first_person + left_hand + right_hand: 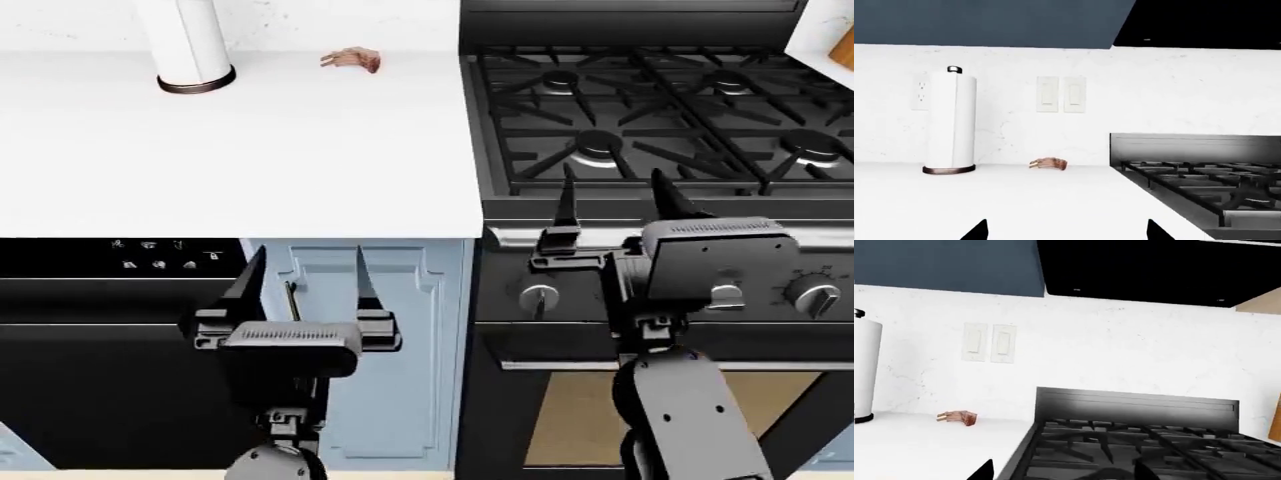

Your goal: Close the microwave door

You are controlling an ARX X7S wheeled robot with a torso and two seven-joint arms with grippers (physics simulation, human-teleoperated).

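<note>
The microwave's dark underside shows above the stove in both wrist views. My left gripper hangs open in front of the light blue cabinet door, below the white counter's front edge, with nothing between its fingers. The right gripper is open too, its fingertips rising over the front edge of the stove, holding nothing. In the left wrist view only the two dark tips of the left gripper show over the counter. In the right wrist view the right gripper shows its tips over the counter edge and stove grates.
A paper towel roll and a small brown object stand at the back of the white counter. The gas stove is on the right, under the black microwave. A black dishwasher sits lower left.
</note>
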